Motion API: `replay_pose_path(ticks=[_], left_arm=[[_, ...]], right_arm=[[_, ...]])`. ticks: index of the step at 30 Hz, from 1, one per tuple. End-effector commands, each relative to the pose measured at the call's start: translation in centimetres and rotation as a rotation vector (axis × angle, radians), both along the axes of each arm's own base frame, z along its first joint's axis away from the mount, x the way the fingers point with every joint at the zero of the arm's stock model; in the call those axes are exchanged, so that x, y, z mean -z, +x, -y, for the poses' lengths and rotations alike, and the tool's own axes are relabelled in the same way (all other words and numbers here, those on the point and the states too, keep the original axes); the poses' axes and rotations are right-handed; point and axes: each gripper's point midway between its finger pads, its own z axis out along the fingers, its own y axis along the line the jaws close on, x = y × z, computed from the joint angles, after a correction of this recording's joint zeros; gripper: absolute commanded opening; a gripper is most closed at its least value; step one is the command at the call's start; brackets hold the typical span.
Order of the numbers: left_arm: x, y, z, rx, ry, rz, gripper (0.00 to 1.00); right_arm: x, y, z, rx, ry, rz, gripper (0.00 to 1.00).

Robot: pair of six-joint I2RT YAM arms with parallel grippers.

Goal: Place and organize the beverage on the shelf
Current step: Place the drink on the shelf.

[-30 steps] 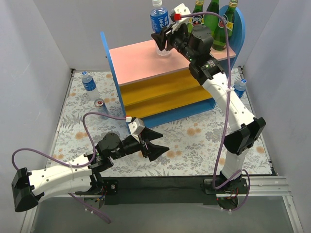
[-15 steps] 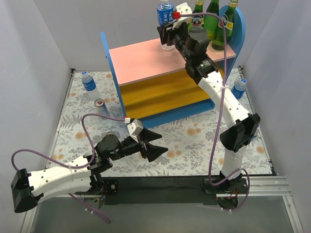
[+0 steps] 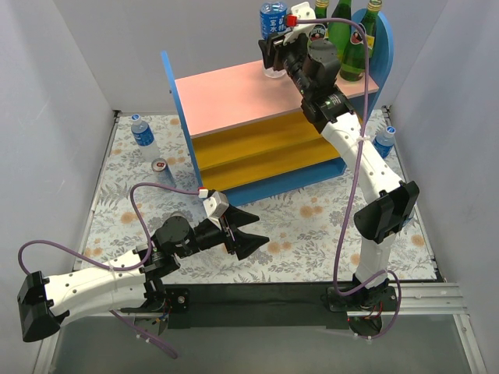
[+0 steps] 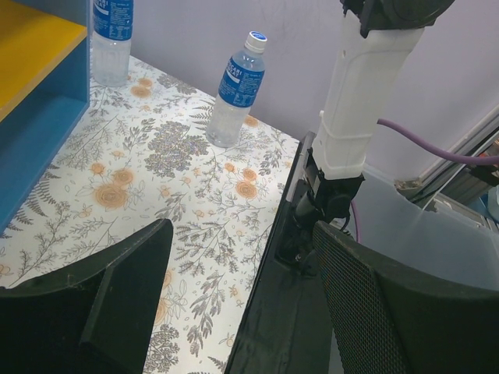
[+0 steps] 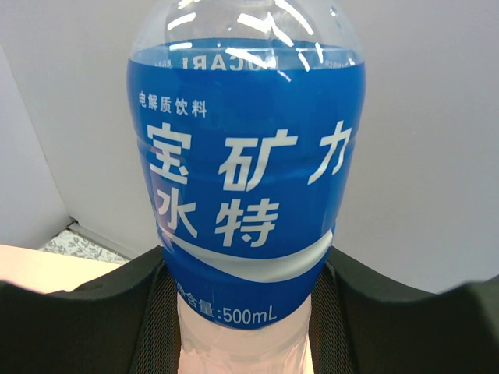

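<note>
Pink top board (image 3: 226, 89) of the shelf (image 3: 178, 86), top view: right gripper (image 3: 273, 58) pinches a blue-label bottle (image 3: 273, 17) low on its body, upright, at the back edge just left of the green bottles (image 3: 341, 27); likely lining it into the back row so the front stays free. Can't tell if its base touches the board. Left gripper (image 3: 248, 234) hangs spread, empty, over the mat (image 3: 312, 226) in front of the shelf, out of the way. A spare bottle (image 3: 143, 132) and can (image 3: 160, 165) wait left of the shelf. Left wrist: jaws wide, nothing between; two more bottles (image 4: 236, 89) stand on the mat. Right wrist: pads (image 5: 86, 312) clamp the blue-label bottle at the label's lower edge, a low grip, probably for a steady set-down.
</note>
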Motion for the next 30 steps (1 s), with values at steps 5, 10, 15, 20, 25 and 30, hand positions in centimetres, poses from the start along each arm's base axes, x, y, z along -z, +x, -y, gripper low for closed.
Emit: replay_pose_path(ticks=[5,10,15,20,25,30], left_arm=[[-0.5,0.0,-0.3,-0.008,-0.021,0.009,0.71],[-0.7,0.0,-0.3,-0.010,-0.026,0.010,0.71],[-0.7,0.0,-0.3,-0.009,-0.029,0.006,0.71],[-0.8,0.0,-0.3,-0.006,-0.032,0.006,0.71],[-1.1,-0.2,-0.3,-0.001,-0.039,0.007,0.71],[-1.2,-0.3,-0.3,0.004,-0.044,0.004,0.71]], right_arm=[[-7.1,-2.9,1.4,-0.024,0.127,0.178,0.58],[-6.9,-3.2,1.2,-0.038,0.125,0.174,0.66],[-7.1,-3.5,1.4,-0.041,0.124,0.176,0.72],[-7.4,-3.8,1.6,-0.038,0.126,0.177,0.76],[-7.5,-4.1,1.7,-0.041,0.124,0.176,0.82],[-7.6,-4.4,2.0,-0.038,0.122,0.174,0.83]])
